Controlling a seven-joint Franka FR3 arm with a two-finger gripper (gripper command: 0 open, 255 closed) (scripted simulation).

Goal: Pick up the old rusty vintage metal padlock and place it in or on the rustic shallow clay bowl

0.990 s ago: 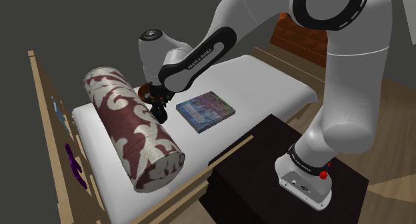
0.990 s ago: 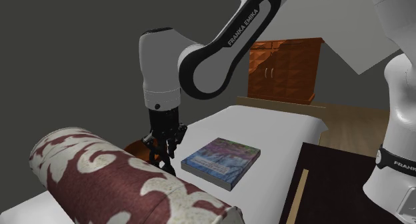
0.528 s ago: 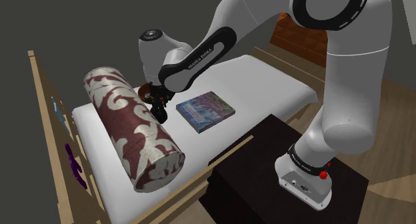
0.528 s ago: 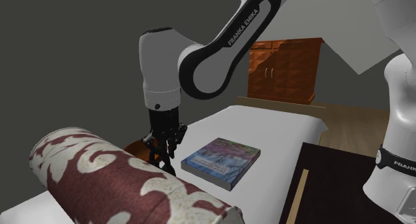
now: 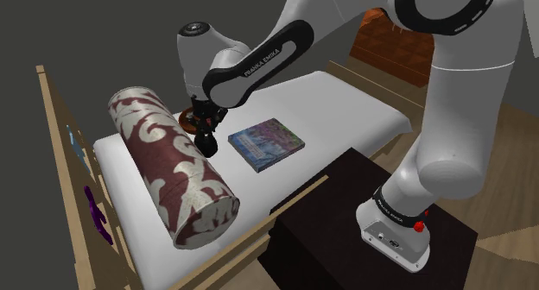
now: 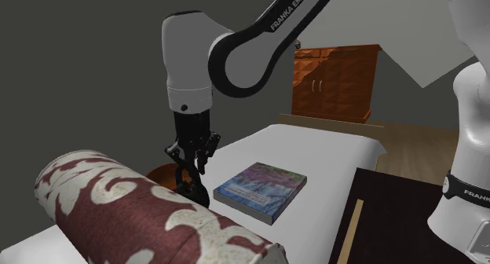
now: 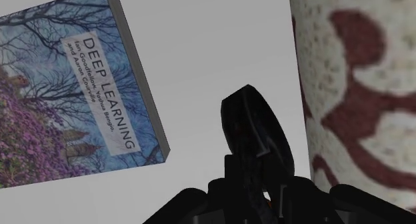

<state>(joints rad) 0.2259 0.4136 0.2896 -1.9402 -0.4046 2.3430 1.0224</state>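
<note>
Shoulder view: white arm [image 5: 259,62] reaching from the dark stand [image 5: 345,219] over a white bed [image 5: 345,107]; pincer [image 5: 206,135] pointing down, above the mattress between a red-and-cream patterned bolster [image 5: 168,167] and a blue-and-purple book [image 5: 266,143]; bolster lying along the bed's end at this view's left; book flat near the middle of the mattress; sliver of a brown bowl [image 5: 185,117] behind the pincer, beside the bolster's far end; wooden rail [image 5: 52,133] along the bed's left edge.

Second exterior view: pincer [image 6: 188,166] clear of the mattress, pinching a dark padlock [image 6: 185,181] that hangs at its tips; bowl [image 6: 159,174] on the mattress just behind, partly hidden by the bolster [image 6: 118,207]; book [image 6: 259,190] to this view's right; wooden cabinet [image 6: 334,82] beyond the bed's far end.

Wrist view: padlock [image 7: 257,129] clasped between the fingers, off the mattress; book [image 7: 67,89], titled "Deep Learning", to one side; bolster [image 7: 360,89] to the other.
</note>
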